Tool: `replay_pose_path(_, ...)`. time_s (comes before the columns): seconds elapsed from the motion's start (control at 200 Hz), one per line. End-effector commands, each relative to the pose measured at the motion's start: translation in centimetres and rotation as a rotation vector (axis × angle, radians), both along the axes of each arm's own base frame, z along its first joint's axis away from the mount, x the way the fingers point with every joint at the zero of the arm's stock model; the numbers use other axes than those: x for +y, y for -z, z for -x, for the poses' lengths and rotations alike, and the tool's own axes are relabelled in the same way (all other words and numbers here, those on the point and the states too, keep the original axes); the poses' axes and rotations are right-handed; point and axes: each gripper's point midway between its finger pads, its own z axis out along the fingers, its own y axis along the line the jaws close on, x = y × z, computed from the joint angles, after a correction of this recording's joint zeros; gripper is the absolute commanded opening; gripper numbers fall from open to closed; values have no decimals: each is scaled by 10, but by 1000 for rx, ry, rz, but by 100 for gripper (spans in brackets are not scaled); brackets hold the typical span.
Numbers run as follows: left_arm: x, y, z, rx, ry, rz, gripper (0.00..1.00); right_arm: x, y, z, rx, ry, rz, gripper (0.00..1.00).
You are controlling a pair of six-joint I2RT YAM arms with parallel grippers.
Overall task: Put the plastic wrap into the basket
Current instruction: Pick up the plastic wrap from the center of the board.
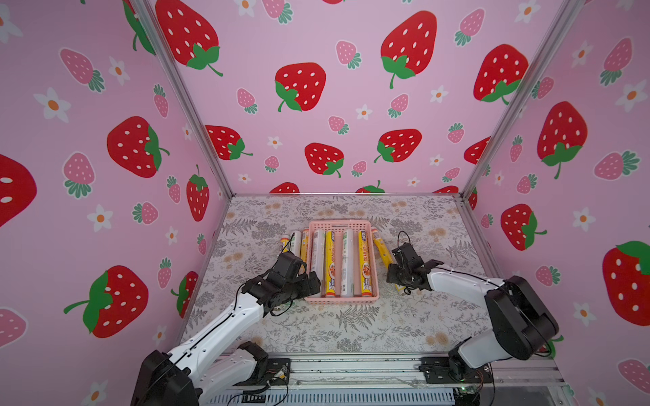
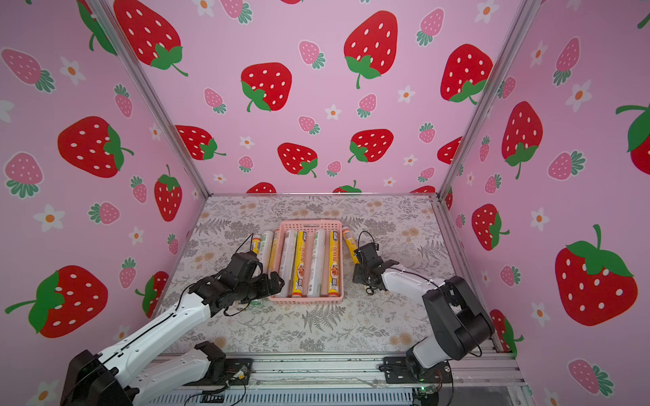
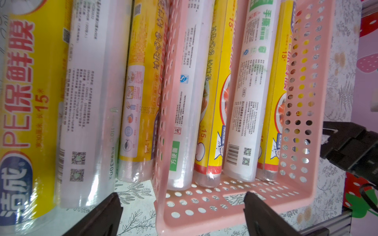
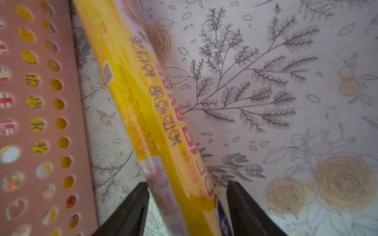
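Lost in both top views under the left tool: near ends of the long yellow and white-silver cylindrical plastic wrap rolls lying beside the pink perforated plastic basket. Likewise covered by the right tool: near end of the slanted yellow roll. Cut off at the wrist views' edges: black fingers. Cannot read that roll's blurred print in the right wrist view.
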Motion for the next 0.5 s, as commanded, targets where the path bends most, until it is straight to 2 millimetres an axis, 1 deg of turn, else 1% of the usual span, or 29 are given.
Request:
replay_pose_path(0.0, 1, -10, -4, -30, -8, -9, 98, -5, -8, 6, -13, -43, 21, 68)
replay_pose_path(0.085, 0, -8, -5, -26, -6, -11, 98, -3, -7, 4, 12, -82, 53, 68)
replay_pose_path(0.255, -5, -10, -6, -18, 11, -6, 98, 0, 7, -9, 62, -106, 86, 68)
replay_pose_path(0.495, 2, -10, -5, -30, 1, -33, 98, -2, 24, -18, 90, -94, 129, 67)
